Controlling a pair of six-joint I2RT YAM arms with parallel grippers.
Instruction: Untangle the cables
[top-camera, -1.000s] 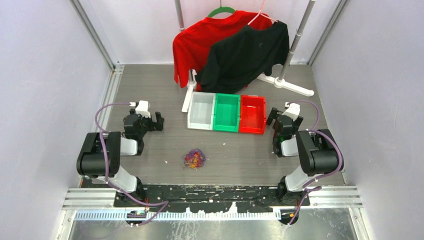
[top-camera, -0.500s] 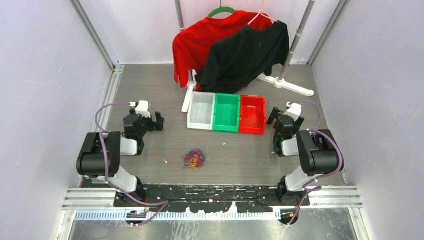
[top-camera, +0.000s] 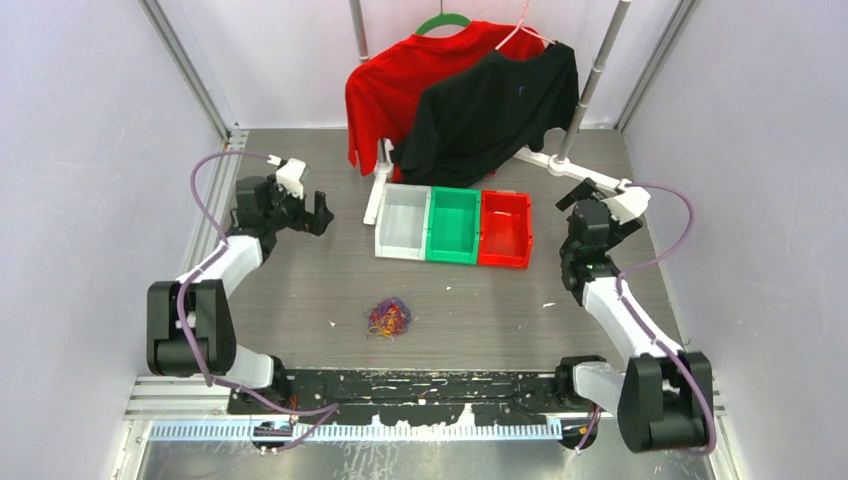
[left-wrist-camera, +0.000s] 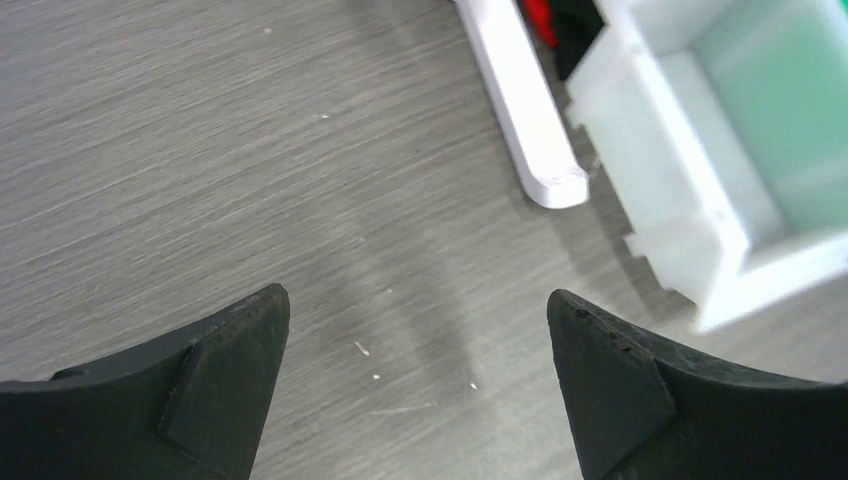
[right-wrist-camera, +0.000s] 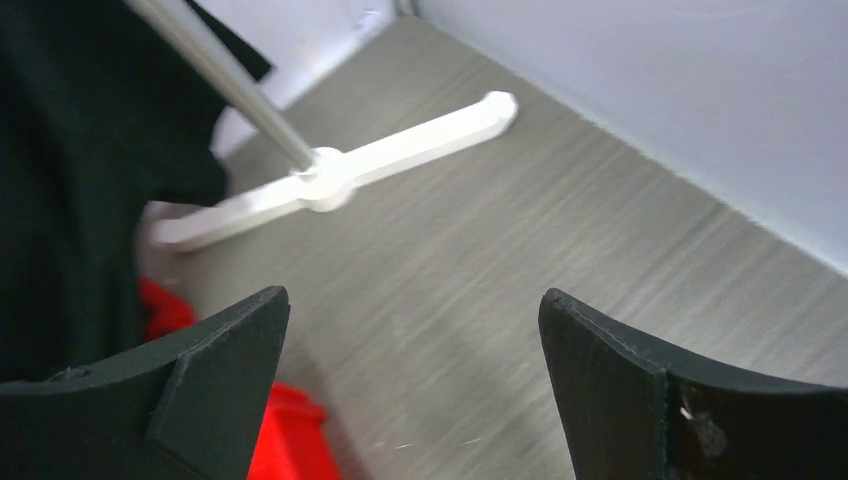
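The cables (top-camera: 388, 318) lie as one small tangled bunch of purple, yellow-orange and dark red strands on the grey table, near the front centre. Neither wrist view shows them. My left gripper (top-camera: 318, 213) hovers far behind and left of the bunch, beside the white bin (top-camera: 404, 222). It is open (left-wrist-camera: 415, 300) over bare table with nothing between its fingers. My right gripper (top-camera: 575, 196) is at the back right, past the red bin (top-camera: 505, 228). It is open too (right-wrist-camera: 410, 295) and empty, facing the clothes rack's white foot (right-wrist-camera: 400, 160).
White, green (top-camera: 453, 225) and red bins stand in a row behind the cables. A rack at the back holds a red shirt (top-camera: 395, 85) and a black shirt (top-camera: 495, 105). Its white feet (top-camera: 585, 172) reach onto the table. Walls close in left and right.
Both arms have risen higher above the table, the left gripper up beside the white bin, the right one towards the rack's foot. The cables have not moved.
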